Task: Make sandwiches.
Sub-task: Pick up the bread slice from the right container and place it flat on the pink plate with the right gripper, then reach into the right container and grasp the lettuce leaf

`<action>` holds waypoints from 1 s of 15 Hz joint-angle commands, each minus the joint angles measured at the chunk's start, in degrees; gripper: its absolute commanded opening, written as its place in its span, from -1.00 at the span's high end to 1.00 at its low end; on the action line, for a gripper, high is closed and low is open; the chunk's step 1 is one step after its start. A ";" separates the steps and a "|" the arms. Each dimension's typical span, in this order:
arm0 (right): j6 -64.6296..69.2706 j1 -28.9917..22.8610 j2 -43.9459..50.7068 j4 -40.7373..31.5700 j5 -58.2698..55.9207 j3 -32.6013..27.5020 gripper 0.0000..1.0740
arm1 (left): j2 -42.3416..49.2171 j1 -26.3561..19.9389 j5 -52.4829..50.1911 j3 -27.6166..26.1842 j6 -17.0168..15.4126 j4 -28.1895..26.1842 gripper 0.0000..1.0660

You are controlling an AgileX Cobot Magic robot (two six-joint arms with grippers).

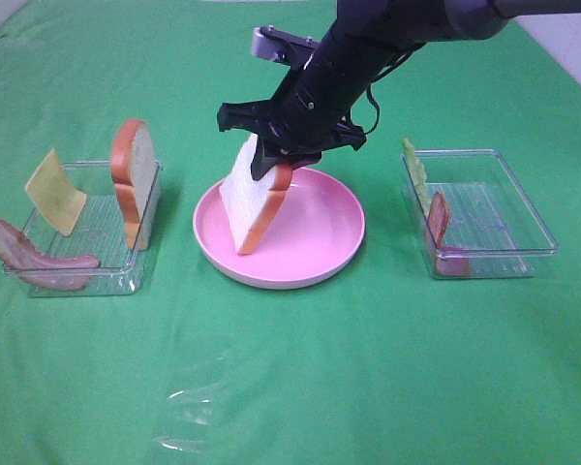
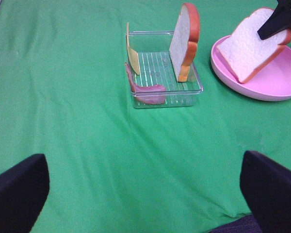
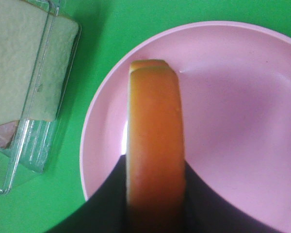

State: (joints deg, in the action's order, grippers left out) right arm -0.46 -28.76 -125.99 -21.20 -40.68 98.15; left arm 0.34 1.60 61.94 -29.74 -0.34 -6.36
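Two dark fingers of the right tool [image 1: 283, 163] clamp the top crust of a bread slice [image 1: 252, 199]. The slice hangs tilted over the pink plate [image 1: 320, 252] with its lower corner down by the left rim; I cannot tell whether it touches the plate. The plate's right half lies open.

The left tool [image 2: 145, 194] is over the green surface [image 1: 368, 368], its fingers spread wide with nothing between them.

Green gaps separate the plate from both clear trays. In the left tray [image 1: 77, 287] a second bread slice [image 1: 136, 189] stands upright against the wall nearest the plate. A cheese square [image 1: 55, 192] leans at the far side, and a bacon strip [image 1: 34, 257] overhangs the outer rim. In the right tray [image 1: 499, 213] a lettuce leaf [image 1: 416, 174] and another bacon strip [image 1: 439, 218] stand along the wall nearest the plate.

The front of the surface is open, apart from a scrap of clear film [image 1: 189, 417].
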 commanded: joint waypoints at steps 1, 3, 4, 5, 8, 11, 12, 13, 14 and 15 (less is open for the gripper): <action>0.46 0.11 0.11 0.63 0.17 0.34 0.86 | 0.74 -0.11 -0.40 0.06 -0.23 -0.11 -0.88; 0.46 0.11 0.11 0.63 0.06 0.34 0.74 | 0.74 -0.11 -0.40 0.06 -0.23 -0.11 -0.88; 0.46 0.11 0.11 0.74 0.06 0.34 0.54 | 0.74 -0.11 -0.40 0.06 -0.23 -0.11 -0.88; 0.46 0.11 0.11 1.60 0.06 0.34 0.15 | 0.74 -0.11 -0.40 0.06 -0.23 -0.11 -0.88; 0.06 0.11 0.63 9.17 -3.04 0.97 -0.84 | 0.74 -0.11 -0.40 0.06 -0.23 -0.11 -0.88; 0.46 0.11 0.63 13.81 -7.28 3.55 -0.84 | 0.74 -0.11 -0.40 0.06 -0.23 -0.11 -0.88; 0.46 0.11 0.86 15.24 -11.40 5.50 -0.84 | 0.74 -0.11 -0.40 0.06 -0.23 -0.11 -0.88; 0.46 0.06 1.38 17.19 -17.07 9.11 -0.84 | 0.74 -0.11 -0.40 0.06 -0.23 -0.11 -0.88; 0.46 0.06 1.83 18.51 -21.43 13.01 -0.84 | 0.74 -0.11 -0.40 0.06 -0.23 -0.11 -0.88; 0.46 0.06 2.52 20.05 -26.18 17.30 -0.84 | 0.74 -0.11 -0.40 0.06 -0.23 -0.11 -0.88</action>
State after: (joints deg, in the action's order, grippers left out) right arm -0.46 -28.76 -124.05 -0.97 -66.46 116.60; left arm 0.34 1.60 61.94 -29.74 -0.34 -6.36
